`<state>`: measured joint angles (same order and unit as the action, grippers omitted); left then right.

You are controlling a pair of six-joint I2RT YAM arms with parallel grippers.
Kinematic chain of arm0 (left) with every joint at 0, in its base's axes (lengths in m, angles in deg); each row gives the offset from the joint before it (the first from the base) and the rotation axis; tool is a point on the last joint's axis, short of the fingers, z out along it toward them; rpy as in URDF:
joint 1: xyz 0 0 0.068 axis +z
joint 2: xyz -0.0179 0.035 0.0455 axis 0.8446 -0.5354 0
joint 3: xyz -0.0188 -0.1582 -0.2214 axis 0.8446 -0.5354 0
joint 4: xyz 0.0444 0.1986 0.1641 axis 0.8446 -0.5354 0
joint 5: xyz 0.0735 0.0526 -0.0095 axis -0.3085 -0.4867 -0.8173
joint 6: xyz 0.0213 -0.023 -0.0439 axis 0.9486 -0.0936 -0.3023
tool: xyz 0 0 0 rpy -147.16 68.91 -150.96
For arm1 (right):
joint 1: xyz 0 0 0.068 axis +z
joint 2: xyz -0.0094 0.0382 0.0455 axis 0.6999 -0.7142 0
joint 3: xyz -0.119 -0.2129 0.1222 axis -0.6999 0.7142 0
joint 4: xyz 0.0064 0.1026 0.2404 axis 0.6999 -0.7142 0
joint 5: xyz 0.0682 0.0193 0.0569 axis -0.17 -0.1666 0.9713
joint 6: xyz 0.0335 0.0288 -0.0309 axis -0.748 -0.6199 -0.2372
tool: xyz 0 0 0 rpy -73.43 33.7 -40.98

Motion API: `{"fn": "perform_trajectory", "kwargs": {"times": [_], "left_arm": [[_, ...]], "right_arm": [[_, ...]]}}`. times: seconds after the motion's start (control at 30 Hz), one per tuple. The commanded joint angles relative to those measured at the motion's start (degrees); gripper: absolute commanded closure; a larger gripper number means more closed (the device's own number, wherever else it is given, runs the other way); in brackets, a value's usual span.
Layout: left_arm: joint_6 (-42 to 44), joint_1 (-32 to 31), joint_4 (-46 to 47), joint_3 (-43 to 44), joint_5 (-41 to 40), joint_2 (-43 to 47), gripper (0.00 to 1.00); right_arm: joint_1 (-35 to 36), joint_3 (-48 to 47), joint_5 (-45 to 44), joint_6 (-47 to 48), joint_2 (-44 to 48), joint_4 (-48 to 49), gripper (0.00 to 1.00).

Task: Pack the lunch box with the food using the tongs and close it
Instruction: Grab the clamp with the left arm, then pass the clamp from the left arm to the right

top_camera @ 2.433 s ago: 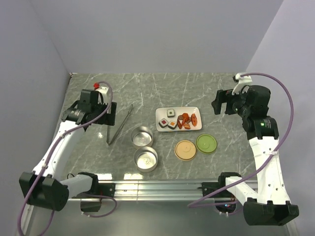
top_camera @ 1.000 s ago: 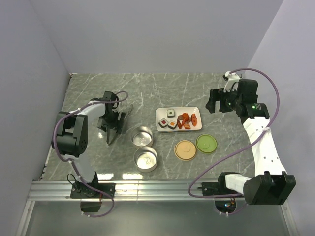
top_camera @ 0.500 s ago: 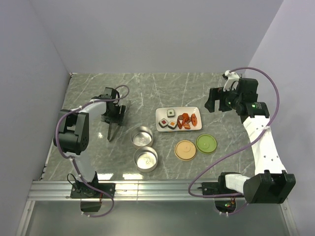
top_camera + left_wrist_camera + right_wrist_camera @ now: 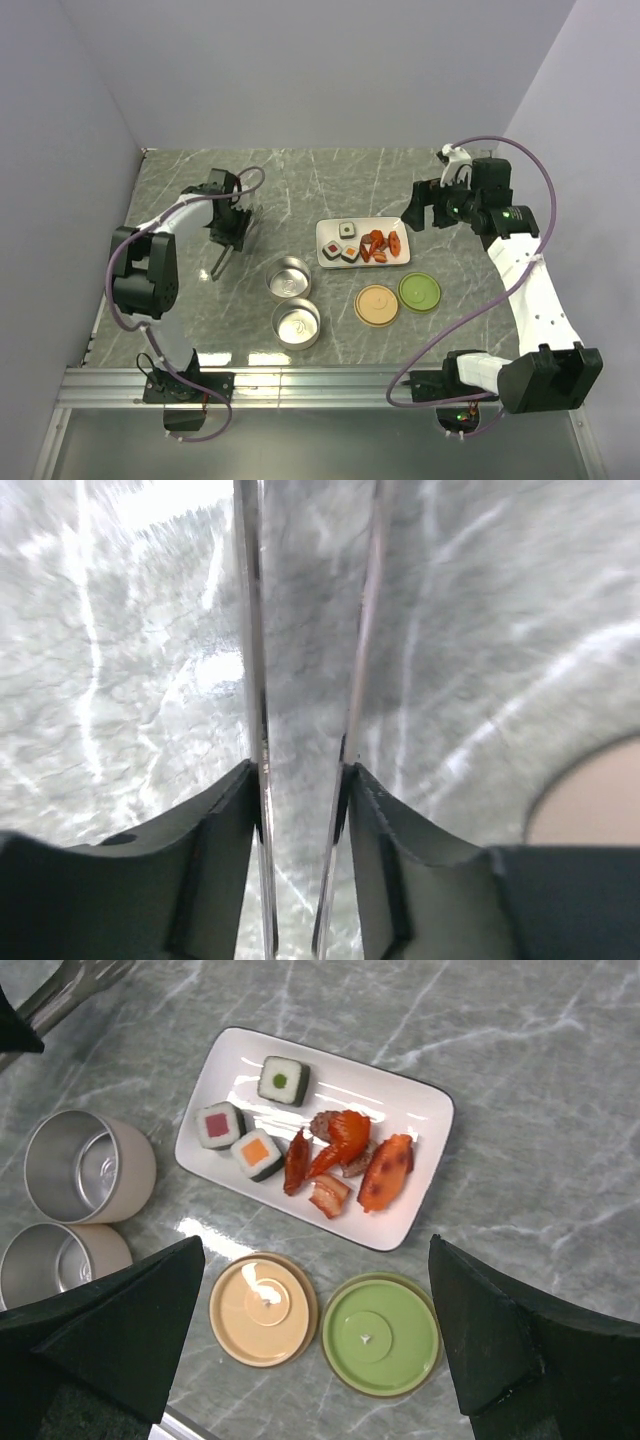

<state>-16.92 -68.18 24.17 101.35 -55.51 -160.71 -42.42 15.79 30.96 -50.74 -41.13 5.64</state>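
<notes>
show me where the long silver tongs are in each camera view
top external: long slim silver metal tongs left of centre, slanting out from under the left gripper.
left wrist: centre, both thin arms running up between the gripper's fingers.
right wrist: probably the shiny strip in the top-left corner.
shared landmark: upper round steel cup, right of the tongs from above, left edge in right wrist.

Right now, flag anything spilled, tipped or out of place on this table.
Nothing stands out. The food sits on the plate, both metal cups stand upright, the tan lid and green lid lie flat, and the tongs sit between the fingers of the left gripper.
</notes>
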Motion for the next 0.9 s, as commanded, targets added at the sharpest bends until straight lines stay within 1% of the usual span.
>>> {"fn": "perform_trajectory", "kwargs": {"times": [0.0, 0.03, 0.27, 0.4, 0.43, 0.5, 0.53, 0.6, 0.63, 0.7, 0.73, 0.77, 0.8, 0.83, 0.87], "left_arm": [[3.12, -0.09, -3.11, 4.84, 3.29, 5.43, 0.56], [3.47, -0.09, -3.72, 5.28, 3.74, 5.70, 0.58], [2.77, -0.18, -6.53, 10.02, 11.03, 9.56, 0.64], [3.56, -0.18, -9.61, 13.54, 16.82, 10.71, 0.67], [4.43, -0.18, -10.22, 14.16, 19.53, 11.06, 0.68], [4.96, -0.27, -11.98, 16.00, 22.27, 12.11, 0.70], [6.27, -0.26, -12.86, 16.62, 25.59, 12.38, 0.70], [8.20, -0.70, -15.57, 18.47, 28.25, 13.08, 0.70], [9.00, -0.70, -16.72, 19.25, 32.09, 13.17, 0.69], [10.23, -1.14, -18.13, 20.58, 34.75, 13.79, 0.70], [10.59, -1.32, -19.19, 20.84, 35.98, 14.05, 0.70], [11.11, -1.58, -19.89, 21.28, 38.00, 14.57, 0.70], [12.34, -2.37, -20.59, 21.46, 38.71, 14.84, 0.70], [12.96, -2.90, -22.08, 21.55, 39.42, 15.10, 0.70], [13.49, -3.42, -22.71, 21.72, 40.03, 15.37, 0.71]], "right_arm": [[1.51, -1.41, 1.36, -1.43, -0.37, 2.81, 0.00], [2.12, -1.68, 1.53, -2.21, -0.90, 3.25, 0.00], [5.29, -3.35, 4.78, -8.02, -3.27, 7.29, 0.01], [9.33, -5.54, 3.83, -3.29, -4.85, 8.08, 0.01], [10.47, -5.81, 0.77, 0.03, -4.77, 9.04, 0.01], [13.54, -5.55, -2.06, 4.26, -4.24, 10.54, 0.00], [14.51, -5.11, -4.16, 9.68, -3.63, 11.68, 0.00], [17.24, -4.50, -5.49, 15.33, -2.75, 12.74, 0.01], [18.29, -4.06, -5.76, 21.10, -1.96, 12.92, 0.00], [20.57, -2.66, -4.62, 26.84, -0.56, 14.14, 0.01], [21.63, -0.65, -3.75, 32.52, 1.19, 15.80, 0.00], [22.43, 0.51, -2.09, 35.54, 2.16, 16.60, 0.00], [23.48, 1.65, -1.46, 38.53, 3.04, 17.31, 0.00], [25.92, 3.75, -0.84, 44.47, 4.53, 18.71, 0.00], [27.08, 4.73, -0.49, 46.97, 5.24, 19.59, 0.01]]}}
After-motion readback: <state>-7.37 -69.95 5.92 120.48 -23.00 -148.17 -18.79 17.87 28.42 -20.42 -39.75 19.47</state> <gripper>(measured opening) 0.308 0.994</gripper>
